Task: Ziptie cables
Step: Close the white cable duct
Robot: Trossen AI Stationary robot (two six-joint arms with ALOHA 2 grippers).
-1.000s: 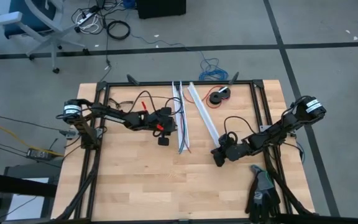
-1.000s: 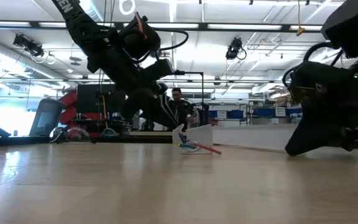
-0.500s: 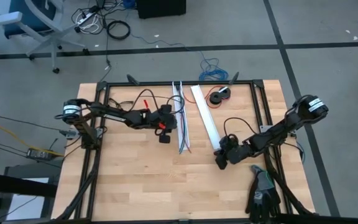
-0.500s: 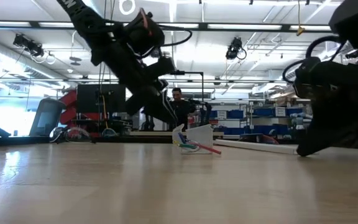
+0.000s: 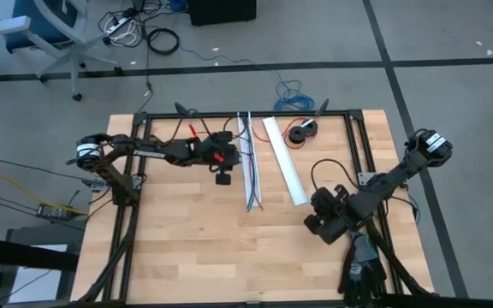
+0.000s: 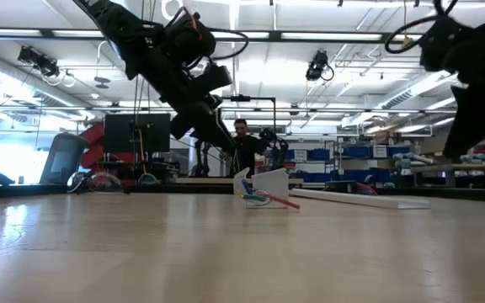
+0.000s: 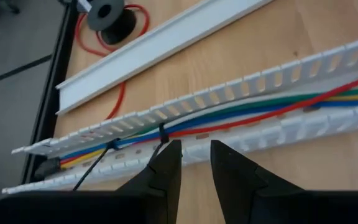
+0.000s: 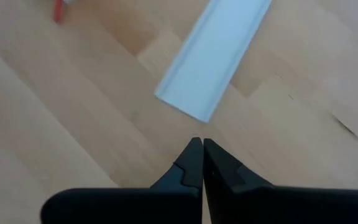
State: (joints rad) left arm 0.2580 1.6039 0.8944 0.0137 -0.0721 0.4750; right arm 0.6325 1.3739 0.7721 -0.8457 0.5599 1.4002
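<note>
Jaws: left gripper (image 7: 194,163) slightly parted beside cables (image 7: 241,115) in slotted duct (image 7: 278,134) near worktop's far edge; right gripper (image 8: 197,163) pressed together, empty, near right edge.

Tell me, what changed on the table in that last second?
The right gripper let go of the flat white cover strip, shut its fingers and lifted away toward the table's right edge. The strip had swung straighter first. The left gripper drew back toward the far edge. The cables in their slotted white duct stayed put.
</note>
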